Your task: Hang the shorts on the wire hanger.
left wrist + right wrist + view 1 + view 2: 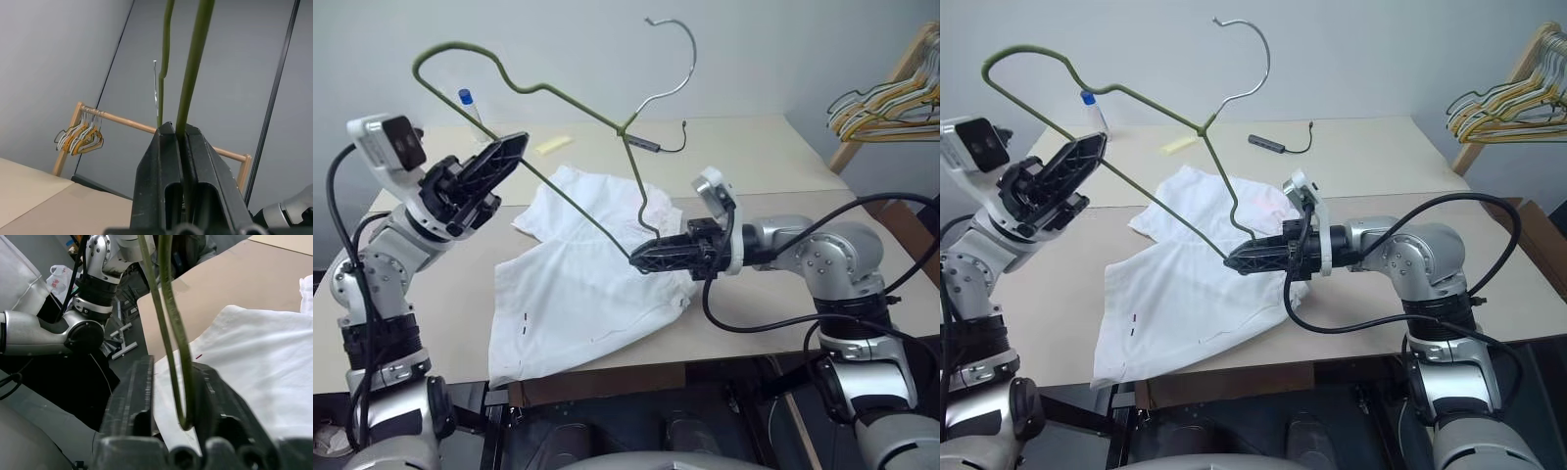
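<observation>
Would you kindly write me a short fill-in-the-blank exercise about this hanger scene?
1. The left claw is shut on the wire ____.
2. The shorts lie flat on the ____.
3. The hanger's hook points ____.
4. The right claw meets the hanger's lower ____.

Missing words: hanger; table; up; corner

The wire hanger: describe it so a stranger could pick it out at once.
Above the tan table, over the white shorts, the left gripper holds up the wire hanger. It is one thin olive-green wire with a silvery hook, unlike the yellow and dark bunched hangers on the wooden rack at the right.
</observation>
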`<state>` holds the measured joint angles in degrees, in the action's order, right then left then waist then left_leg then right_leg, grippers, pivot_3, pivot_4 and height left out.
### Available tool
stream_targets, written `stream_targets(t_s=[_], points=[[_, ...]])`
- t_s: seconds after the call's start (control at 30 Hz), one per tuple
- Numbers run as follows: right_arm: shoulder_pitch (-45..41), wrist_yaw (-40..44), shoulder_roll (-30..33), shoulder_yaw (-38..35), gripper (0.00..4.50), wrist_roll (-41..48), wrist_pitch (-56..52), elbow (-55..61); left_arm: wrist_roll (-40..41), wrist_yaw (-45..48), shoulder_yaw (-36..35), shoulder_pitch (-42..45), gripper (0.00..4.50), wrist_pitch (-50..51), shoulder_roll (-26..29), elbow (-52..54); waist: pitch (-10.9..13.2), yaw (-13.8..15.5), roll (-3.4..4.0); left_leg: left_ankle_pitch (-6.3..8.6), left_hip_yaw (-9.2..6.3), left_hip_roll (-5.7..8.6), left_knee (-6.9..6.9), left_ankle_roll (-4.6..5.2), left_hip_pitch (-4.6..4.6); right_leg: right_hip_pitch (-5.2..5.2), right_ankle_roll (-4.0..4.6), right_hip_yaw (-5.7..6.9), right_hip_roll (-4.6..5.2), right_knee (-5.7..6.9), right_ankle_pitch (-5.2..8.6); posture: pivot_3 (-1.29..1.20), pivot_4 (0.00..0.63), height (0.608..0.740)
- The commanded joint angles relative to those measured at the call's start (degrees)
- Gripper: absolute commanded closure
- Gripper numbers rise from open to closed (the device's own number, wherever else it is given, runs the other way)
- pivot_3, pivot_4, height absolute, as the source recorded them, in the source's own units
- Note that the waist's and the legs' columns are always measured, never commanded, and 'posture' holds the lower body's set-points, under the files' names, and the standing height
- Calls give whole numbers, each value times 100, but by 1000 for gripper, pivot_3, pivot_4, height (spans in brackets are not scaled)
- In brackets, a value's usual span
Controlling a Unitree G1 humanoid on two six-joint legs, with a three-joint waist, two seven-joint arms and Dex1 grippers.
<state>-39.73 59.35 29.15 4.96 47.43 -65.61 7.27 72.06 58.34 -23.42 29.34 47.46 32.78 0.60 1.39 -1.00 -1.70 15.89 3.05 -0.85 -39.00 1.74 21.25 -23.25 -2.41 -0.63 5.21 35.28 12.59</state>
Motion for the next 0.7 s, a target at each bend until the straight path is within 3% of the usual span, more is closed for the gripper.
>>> stream_targets(t_s=[0.03, 0.5, 0.53, 0.63, 0.67, 0.7], points=[[-202, 20, 27, 18, 4473, -38, 157, 75, -28, 31, 8, 61, 4500, -93, -59, 138, 0, 0, 0, 0, 0, 0, 0, 0, 0, 0, 0, 0, 0, 0, 0, 0, 0, 740], [-14, -176, 17, 82, 4473, -420, 647, 163, -257, 146, 44, -101, 4500, -408, -187, 319, 0, -1, 0, 0, 0, -1, 0, 0, 0, 0, 0, 0, 0, 0, 0, -1, 0, 740], [21, -104, 53, 103, 3927, -440, 703, 192, -257, 139, 40, -84, 4500, -403, -176, 305, 0, -1, 0, 0, 1, 0, 0, 0, 0, 0, 0, 0, 0, 0, 0, -1, 0, 740], [35, -33, 49, 24, 3049, -340, 655, 184, -277, 165, 52, -54, 4500, -398, -143, 286, 0, 7, 0, 0, 1, 2, 0, 0, 2, 0, -1, 0, 3, -2, -1, -2, 0, 740], [10, -25, 41, -26, 2770, -269, 568, 122, -292, 173, 62, -46, 4500, -403, -134, 280, 0, 5, 0, 0, 1, 1, 0, 0, 2, 0, -1, 0, 1, -2, -1, -2, 0, 740], [-15, -17, 45, -54, 2770, -219, 492, 65, -305, 178, 68, -40, 4500, -407, -130, 276, 0, 4, 0, 0, 1, 0, 0, 0, 2, 0, -1, 1, 0, -2, -1, -2, 0, 740]])
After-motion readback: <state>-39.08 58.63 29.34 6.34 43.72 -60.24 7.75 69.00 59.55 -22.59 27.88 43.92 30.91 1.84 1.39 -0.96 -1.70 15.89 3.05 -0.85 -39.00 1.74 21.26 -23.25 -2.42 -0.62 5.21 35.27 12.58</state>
